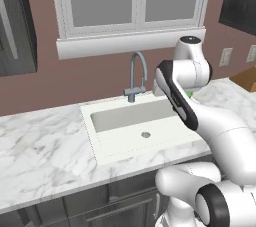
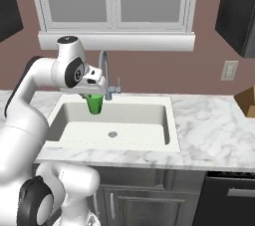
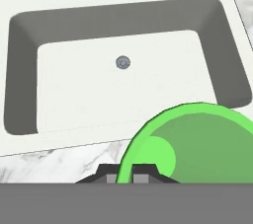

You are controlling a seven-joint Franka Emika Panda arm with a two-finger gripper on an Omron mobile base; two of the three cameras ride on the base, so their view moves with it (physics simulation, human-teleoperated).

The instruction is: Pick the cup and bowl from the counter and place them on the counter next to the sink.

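A white robot arm holds a green cup [image 2: 94, 103] above the sink [image 2: 149, 143] in a kitchen, its gripper [image 3: 132, 169] clamped on the cup's rim, one finger inside the wall and one outside. From the right base view the cup hangs upright below the hand, mouth up, tapering toward its foot, over the left rear part of the basin and just in front of the curved tap [image 2: 104, 73]. In the left base view a sliver of green [image 1: 189, 93] peeps out behind the forearm, near the right end of the basin.

Looking down along the hand, the cup's open mouth [image 3: 197, 144] covers the lower right of the picture, the round drain [image 3: 123, 62] lies farther out in the basin floor, and a strip of veined counter [image 3: 49, 166] runs along the sink's near edge.

The cup appears to be mid-carry rather than at its resting place: it is over the basin, not over marble. What counts for the set-down is that open counter lies sideways from the cup on either flank of the sink, a broad stretch [image 1: 45, 146] on one side and another [image 2: 214, 125] on the other, so the hand would probably need to travel across the sink's rim before lowering. The cup's axis is vertical, which suits a straight descent.
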